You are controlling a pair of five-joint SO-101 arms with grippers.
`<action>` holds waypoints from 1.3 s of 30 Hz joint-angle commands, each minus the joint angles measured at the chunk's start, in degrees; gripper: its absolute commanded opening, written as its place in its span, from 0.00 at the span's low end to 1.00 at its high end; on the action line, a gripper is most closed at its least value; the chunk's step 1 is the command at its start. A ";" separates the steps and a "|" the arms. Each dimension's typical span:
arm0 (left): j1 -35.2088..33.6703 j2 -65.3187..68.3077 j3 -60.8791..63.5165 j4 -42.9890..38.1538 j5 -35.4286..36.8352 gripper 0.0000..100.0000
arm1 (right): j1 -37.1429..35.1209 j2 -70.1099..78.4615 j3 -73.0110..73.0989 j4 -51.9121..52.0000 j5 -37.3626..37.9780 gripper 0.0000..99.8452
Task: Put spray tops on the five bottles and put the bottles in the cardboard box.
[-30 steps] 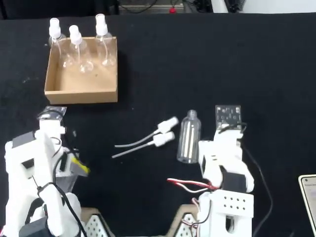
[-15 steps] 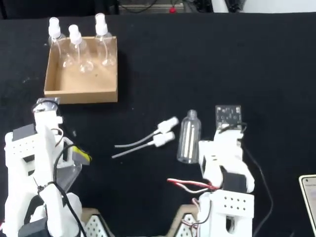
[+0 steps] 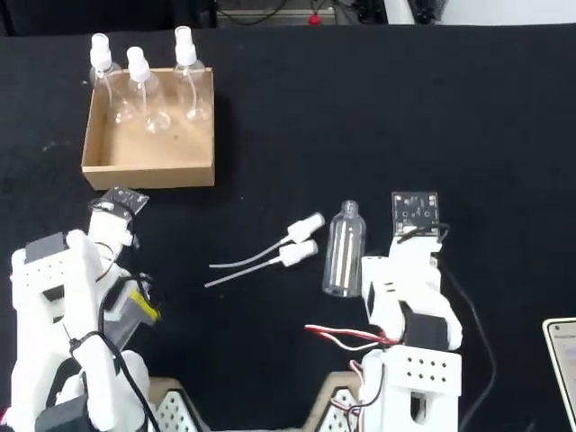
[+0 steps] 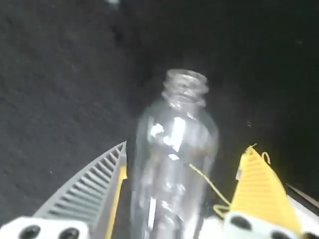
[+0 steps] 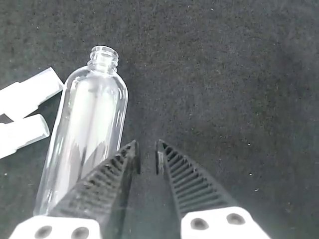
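Note:
My left gripper (image 4: 185,149) is open around a clear bottle (image 4: 177,119) with a bare threaded neck, between a grey finger and a yellow one on the black table. The left arm (image 3: 76,288) stands at the front left. A second uncapped bottle (image 3: 345,249) lies on its side at the table's middle, just left of the right arm (image 3: 409,279). My right gripper (image 5: 147,149) is shut with nothing in it, beside that bottle (image 5: 84,134). Two white spray tops (image 3: 304,227) (image 3: 298,253) with long tubes lie left of it. The cardboard box (image 3: 148,166) at the back left holds three capped bottles (image 3: 142,85).
The box's near half (image 3: 144,148) has bare floor. A pale device (image 3: 562,355) sticks in at the front right edge. Black cloth (image 3: 405,117) covers the back right of the table, with nothing on it.
The left arm's wrist swung first slightly left, then right and toward the table's middle, its gripper still open. The right arm, loose bottle and spray tops have not moved.

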 commanded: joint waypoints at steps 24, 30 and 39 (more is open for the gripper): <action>7.69 -1.67 -16.40 9.05 17.49 0.13 | -1.93 -0.40 -5.85 -3.34 -1.93 0.06; 18.86 -10.29 -13.49 4.57 30.86 0.13 | -19.25 -0.13 -23.34 5.80 -4.84 0.06; 20.35 -29.54 1.45 -5.71 43.87 0.12 | -33.23 18.33 -28.70 -2.46 -16.26 0.09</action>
